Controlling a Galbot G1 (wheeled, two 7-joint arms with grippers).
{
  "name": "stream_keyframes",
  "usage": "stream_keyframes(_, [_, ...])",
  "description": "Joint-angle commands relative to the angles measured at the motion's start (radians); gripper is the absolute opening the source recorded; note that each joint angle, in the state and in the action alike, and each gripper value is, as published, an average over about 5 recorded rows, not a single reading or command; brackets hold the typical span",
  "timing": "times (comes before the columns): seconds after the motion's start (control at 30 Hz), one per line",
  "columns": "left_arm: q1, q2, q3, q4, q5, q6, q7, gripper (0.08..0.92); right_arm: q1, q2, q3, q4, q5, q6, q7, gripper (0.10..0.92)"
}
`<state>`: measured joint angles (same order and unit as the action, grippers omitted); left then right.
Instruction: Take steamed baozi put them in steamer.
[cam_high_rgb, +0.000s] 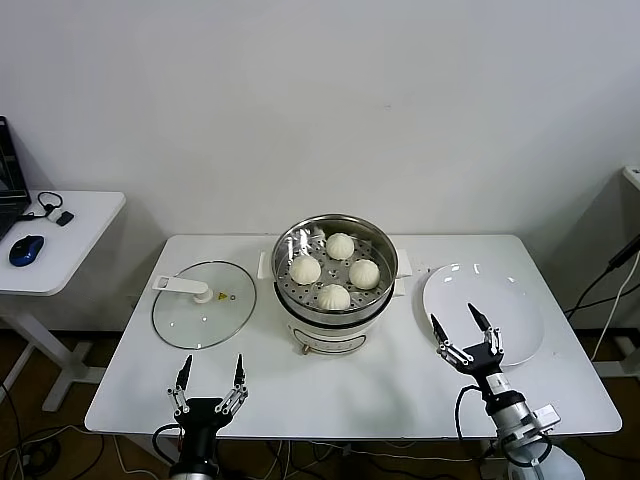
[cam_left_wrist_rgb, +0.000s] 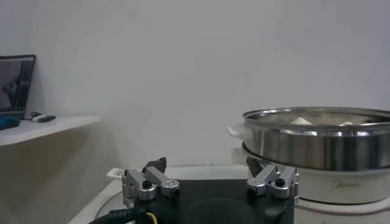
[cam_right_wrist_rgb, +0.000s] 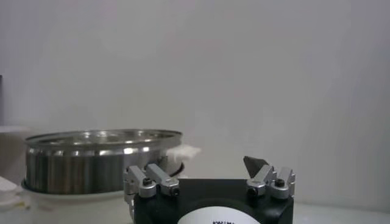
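Observation:
Several cream-white pleated baozi lie on the perforated tray inside the shiny steel steamer at the table's middle. The steamer also shows in the left wrist view and in the right wrist view. My left gripper is open and empty near the table's front edge, left of the steamer. My right gripper is open and empty over the near edge of the empty white plate, right of the steamer.
A flat glass lid with a white knob lies on the table left of the steamer. A side desk with a blue mouse stands at the far left. Cables hang at the right.

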<state>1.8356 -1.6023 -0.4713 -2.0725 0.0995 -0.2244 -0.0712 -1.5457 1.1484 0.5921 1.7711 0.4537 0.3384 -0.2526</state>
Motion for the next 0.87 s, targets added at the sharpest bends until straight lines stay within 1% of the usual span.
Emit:
stream_keyframes(0.03, [0.001, 0.002, -0.005, -0.001, 0.000, -0.004, 0.000, 0.823, -0.103, 0.031, 0.023, 0.023, -0.011, -0.034, 0.044, 0.823])
stream_keyframes(0.87, [-0.002, 0.000, -0.005, -0.007, 0.018, 0.001, 0.006, 0.823, -0.091, 0.061, -0.004, 0.027, -0.028, -0.044, 0.036, 0.823])
